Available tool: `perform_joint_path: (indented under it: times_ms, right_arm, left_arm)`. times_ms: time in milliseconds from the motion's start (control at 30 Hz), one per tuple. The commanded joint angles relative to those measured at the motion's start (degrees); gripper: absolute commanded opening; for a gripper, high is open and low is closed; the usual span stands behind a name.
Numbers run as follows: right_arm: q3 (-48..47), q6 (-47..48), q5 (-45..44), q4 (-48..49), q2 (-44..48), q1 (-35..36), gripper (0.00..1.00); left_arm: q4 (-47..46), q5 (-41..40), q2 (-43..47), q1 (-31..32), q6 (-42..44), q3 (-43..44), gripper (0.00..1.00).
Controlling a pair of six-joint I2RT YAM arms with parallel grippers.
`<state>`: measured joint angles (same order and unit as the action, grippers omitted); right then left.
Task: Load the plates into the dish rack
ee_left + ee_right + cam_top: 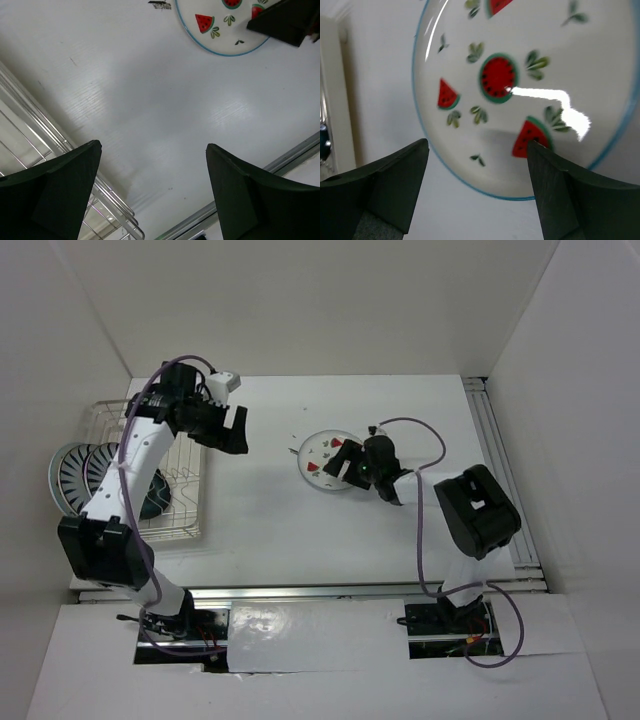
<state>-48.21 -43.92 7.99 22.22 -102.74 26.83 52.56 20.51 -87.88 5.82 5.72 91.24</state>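
— Where's the watermelon plate?
— Flat on the tabletop, near the middle, well apart from the dish rack at the left.
— And the right claw?
— Spread wide over that plate's edge, gripping nothing.
— The left claw?
— Also wide open and empty, just beside the rack, where striped plates stand.

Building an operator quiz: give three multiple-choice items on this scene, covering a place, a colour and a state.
1. Where is the round white watermelon-print plate? A in the wire rack; B flat on the white table; C held aloft.
2. Its rim colour? A red; B blue; C black.
3. The right tool is: A open; B shut on the plate; C shut, empty.
Key: B, it lies on the tabletop; B, a blue edge rings it; A, its fingers stand apart.
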Motion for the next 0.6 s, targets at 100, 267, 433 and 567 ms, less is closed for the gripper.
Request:
perform_joint_path:
  times_ms: [100,267,433,567]
  right_arm:
    - [-5.02,9.9,-2.36,-19.92,3.94,-7.93,0.86]
    - [-8.75,12.63,-2.98,-23.45,5.62,-11.62,0.85]
    - [-8.06,13.25,1.85,-23.19,5.09,-16.19,0.8]
    - [-4.54,13.77,3.88,-20.55,5.62,-16.9,0.77]
  left_arm:
    - [-1.4,-3.02,-4.14,3.84,-2.11,4.47,0.98]
    - [-2.45,-2.41,-9.75,3.84,-3.16,7.37,0.98]
    - [-2.46,-0.21,-15.65,4.89,-3.78,11.23,0.96]
    - [-4.12,1.11,-17.86,6.04,-3.78,11.24,0.96]
